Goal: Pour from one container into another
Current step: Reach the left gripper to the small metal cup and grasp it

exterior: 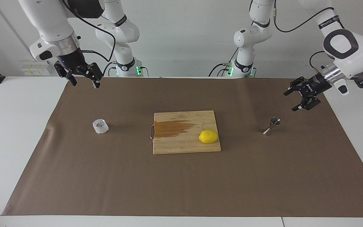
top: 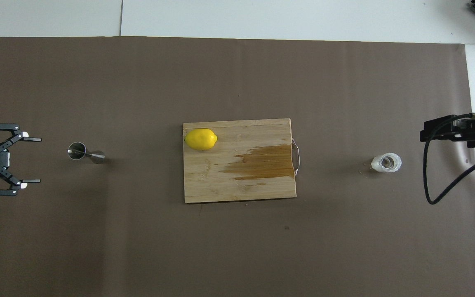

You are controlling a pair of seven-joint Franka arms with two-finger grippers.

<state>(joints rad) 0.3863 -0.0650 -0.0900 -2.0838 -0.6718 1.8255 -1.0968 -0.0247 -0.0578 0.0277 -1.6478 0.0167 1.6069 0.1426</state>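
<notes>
One cup point(exterior: 100, 126), one jigger point(exterior: 271, 125), one lemon point(exterior: 208, 136)

I see both views bright, evenly lit and sharp; soft faint shadows sit beside the lemon point(exterior: 208, 136) and steel jigger point(exterior: 272, 125), without glare.

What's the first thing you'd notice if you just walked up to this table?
The bright yellow lemon jumps out first, sitting on a wooden board in the middle of the table, next to a dark wet-looking stain on the wood. Toward the left arm's end stands a shiny jigger with the left gripper up in the air near it, jaws open. A clear cup sits toward the right arm's end.
</notes>
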